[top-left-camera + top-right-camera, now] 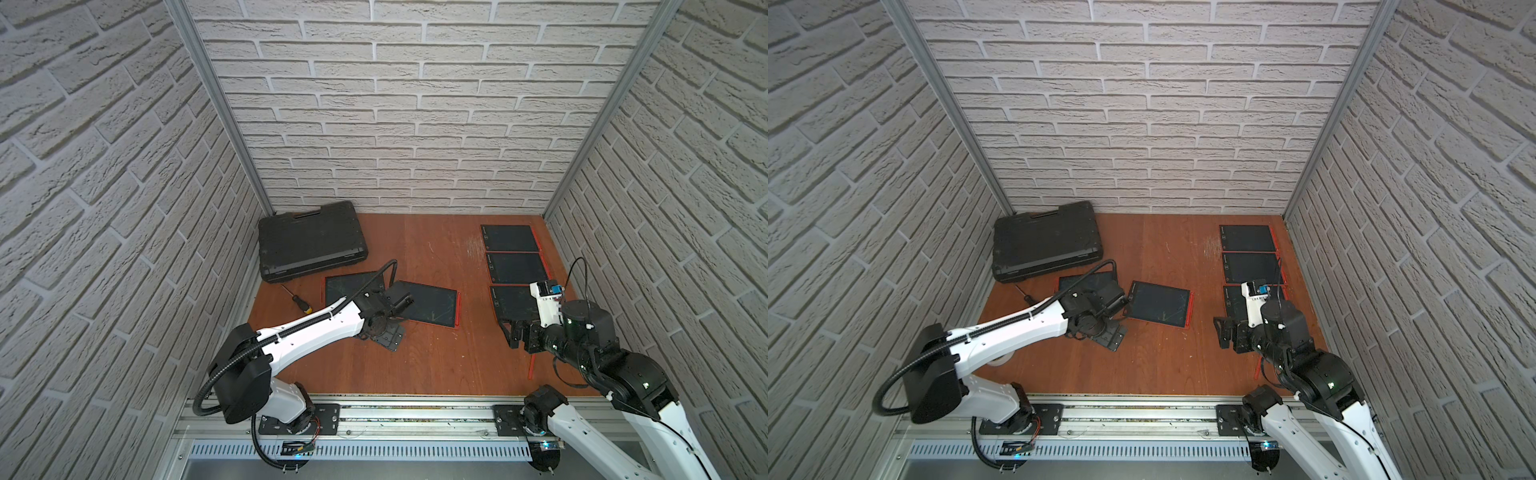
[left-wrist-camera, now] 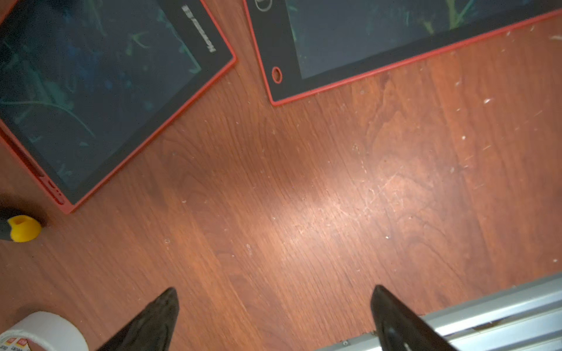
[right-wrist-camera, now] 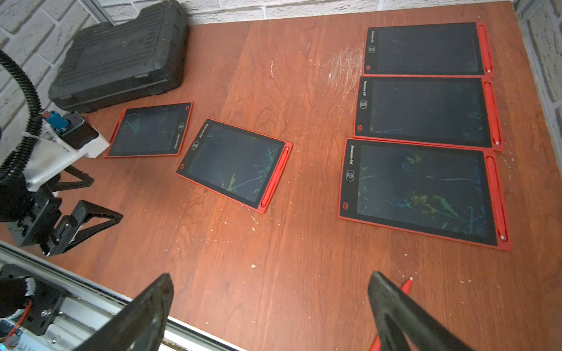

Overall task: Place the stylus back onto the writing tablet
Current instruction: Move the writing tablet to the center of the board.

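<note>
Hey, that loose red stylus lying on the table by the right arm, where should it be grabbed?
Probably mid-shaft, from straight above. The stylus lies flat on the table, long and thin, so fingers closing across its width fit best; end-on there is little to pinch. The open right gripper is nearest.

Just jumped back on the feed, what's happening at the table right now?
Neither claw holds anything. The right claw hangs open by a loose red stylus lying on the table near the nearest tablet of the right-hand row. The left claw is open over the table beside the far-left tablet. The stylus is not yet on a tablet.
</note>
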{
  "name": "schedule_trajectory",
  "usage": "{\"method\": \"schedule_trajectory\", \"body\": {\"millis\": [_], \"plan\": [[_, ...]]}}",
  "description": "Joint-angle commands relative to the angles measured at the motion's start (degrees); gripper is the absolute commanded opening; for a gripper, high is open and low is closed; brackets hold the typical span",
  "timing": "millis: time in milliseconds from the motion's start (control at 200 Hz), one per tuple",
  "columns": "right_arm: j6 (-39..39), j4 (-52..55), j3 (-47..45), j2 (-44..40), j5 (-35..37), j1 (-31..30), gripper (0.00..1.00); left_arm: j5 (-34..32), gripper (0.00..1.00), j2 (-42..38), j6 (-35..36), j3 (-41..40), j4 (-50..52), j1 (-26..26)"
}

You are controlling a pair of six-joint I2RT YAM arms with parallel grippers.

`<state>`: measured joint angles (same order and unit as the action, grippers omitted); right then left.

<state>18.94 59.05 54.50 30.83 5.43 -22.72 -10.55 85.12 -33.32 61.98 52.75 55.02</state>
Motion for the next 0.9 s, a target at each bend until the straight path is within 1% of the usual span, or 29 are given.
{"method": "schedule_trajectory", "body": {"millis": [0, 100, 260, 370, 515, 610, 675, 765, 895], "plan": [[1.14, -2.19, 0.01, -0.33, 3.51, -0.22, 1.0, 0.53, 0.98, 4.75, -4.69, 2.27, -2.29, 1.72], [1.27, -2.35, -0.26, -0.27, 3.87, -0.22, 1.0, 2.97, 0.98, 9.27, -7.8, 4.29, -4.7, 1.83], [1.56, -2.42, -0.62, 0.18, 4.82, -0.26, 1.0, 4.4, 0.98, 14.11, -14.65, 6.05, -10.86, 2.23], [1.71, -2.27, -0.47, 0.37, 5.37, -0.24, 1.0, 1.33, 0.98, 16.94, -17.16, 6.73, -13.56, 3.12], [1.89, -2.42, -0.62, 0.0, 5.64, -0.22, 1.0, -3.7, 0.98, 20.26, -19.44, 7.92, -14.59, 4.96], [1.97, -2.28, -0.47, 0.36, 5.77, -0.28, 1.0, -6.41, 0.98, 22.6, -21.07, 10.34, -14.14, 6.72], [1.98, -2.18, -0.4, 0.36, 6.0, -0.3, 1.0, -5.99, 0.98, 23.61, -22.9, 10.53, -15.27, 6.92], [2.07, -2.26, -0.53, 0.27, 6.25, -0.26, 1.0, -4.62, 0.98, 24.03, -24.26, 9.35, -19.36, 6.85], [2.02, -2.34, -0.58, 0.24, 6.26, -0.23, 1.0, -4.13, 0.98, 25.4, -24.27, 9.72, -21.86, 6.6]]}}
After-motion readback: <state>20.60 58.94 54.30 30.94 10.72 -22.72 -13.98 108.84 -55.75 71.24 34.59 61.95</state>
